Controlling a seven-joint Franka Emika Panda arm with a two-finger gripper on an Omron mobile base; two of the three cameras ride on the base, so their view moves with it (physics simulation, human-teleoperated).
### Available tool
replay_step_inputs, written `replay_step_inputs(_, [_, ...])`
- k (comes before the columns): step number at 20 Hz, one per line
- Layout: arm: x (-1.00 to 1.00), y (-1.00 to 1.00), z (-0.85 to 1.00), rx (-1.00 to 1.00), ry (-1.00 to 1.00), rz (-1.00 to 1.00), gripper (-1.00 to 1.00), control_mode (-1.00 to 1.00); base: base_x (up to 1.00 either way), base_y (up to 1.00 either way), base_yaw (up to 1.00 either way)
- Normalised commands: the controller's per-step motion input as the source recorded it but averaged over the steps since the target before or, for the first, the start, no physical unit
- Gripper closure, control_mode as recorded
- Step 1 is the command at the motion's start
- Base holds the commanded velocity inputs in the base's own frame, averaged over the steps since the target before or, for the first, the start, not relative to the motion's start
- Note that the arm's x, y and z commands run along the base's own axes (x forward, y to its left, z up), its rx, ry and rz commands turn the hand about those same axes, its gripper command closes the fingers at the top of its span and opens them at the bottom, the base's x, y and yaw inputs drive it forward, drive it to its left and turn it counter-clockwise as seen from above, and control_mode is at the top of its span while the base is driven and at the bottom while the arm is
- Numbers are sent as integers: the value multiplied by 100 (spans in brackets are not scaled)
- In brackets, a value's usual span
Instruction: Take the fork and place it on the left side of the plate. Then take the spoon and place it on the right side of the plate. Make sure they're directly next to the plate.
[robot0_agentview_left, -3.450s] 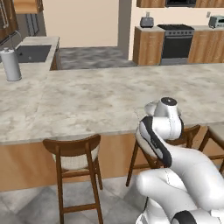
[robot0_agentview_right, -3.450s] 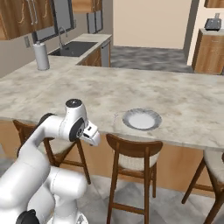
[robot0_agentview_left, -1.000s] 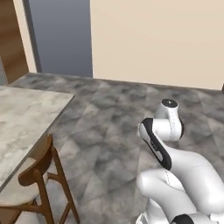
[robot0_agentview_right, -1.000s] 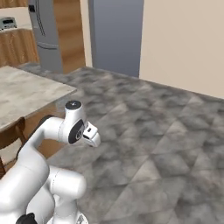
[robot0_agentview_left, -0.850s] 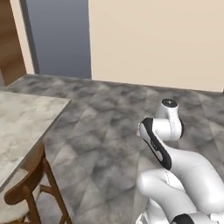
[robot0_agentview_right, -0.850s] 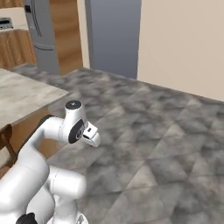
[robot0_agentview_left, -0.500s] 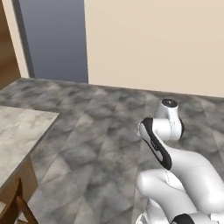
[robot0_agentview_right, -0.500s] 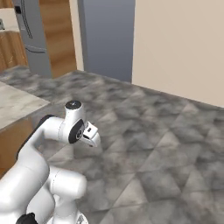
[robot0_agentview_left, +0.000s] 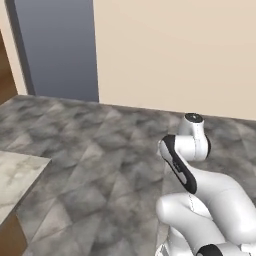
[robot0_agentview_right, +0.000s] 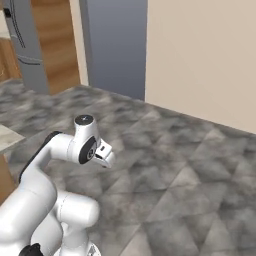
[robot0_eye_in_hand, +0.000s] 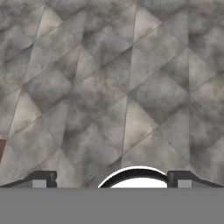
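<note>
The fork, the plate and the spoon are out of view. My gripper (robot0_agentview_right: 106, 156) hangs in front of the folded arm, tilted down over a grey stone-tiled floor (robot0_agentview_right: 190, 180). In the hand view the gripper (robot0_eye_in_hand: 112, 179) stands open, its two dark fingertips (robot0_eye_in_hand: 43, 178) far apart with floor tiles and a rounded white, black-banded part of my own body beyond them. Nothing is between the fingers.
A corner of the marble counter (robot0_agentview_left: 20, 172) juts in at the lower left and its edge (robot0_agentview_right: 7, 136) shows at the left. A grey door (robot0_agentview_left: 55, 50) and a beige wall (robot0_agentview_left: 175, 50) close off the far side. A steel fridge (robot0_agentview_right: 25, 45) stands beside a wood panel (robot0_agentview_right: 55, 45).
The whole picture has swung: the base has turned, so the counter slid off to the left and the stool left the frame. The arm keeps its pose and the gripper stays open.
</note>
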Motion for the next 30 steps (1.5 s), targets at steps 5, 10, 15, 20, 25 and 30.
replay_step_inputs(5, [0, 0, 0, 0, 0, 0, -100, 100, 94, 3, 15])
replay_step_inputs(10, [0, 0, 0, 0, 0, 0, -100, 100, 94, 4, 21])
replay_step_inputs(15, [0, 0, 0, 0, 0, 0, -100, 100, 94, 4, 25])
replay_step_inputs(20, [0, 0, 0, 0, 0, 0, -100, 100, 90, 2, 32])
replay_step_inputs(25, [0, 0, 0, 0, 0, 0, -100, 100, 78, 0, 46])
replay_step_inputs(30, [0, 0, 0, 0, 0, 0, -100, 100, 78, 0, 46])
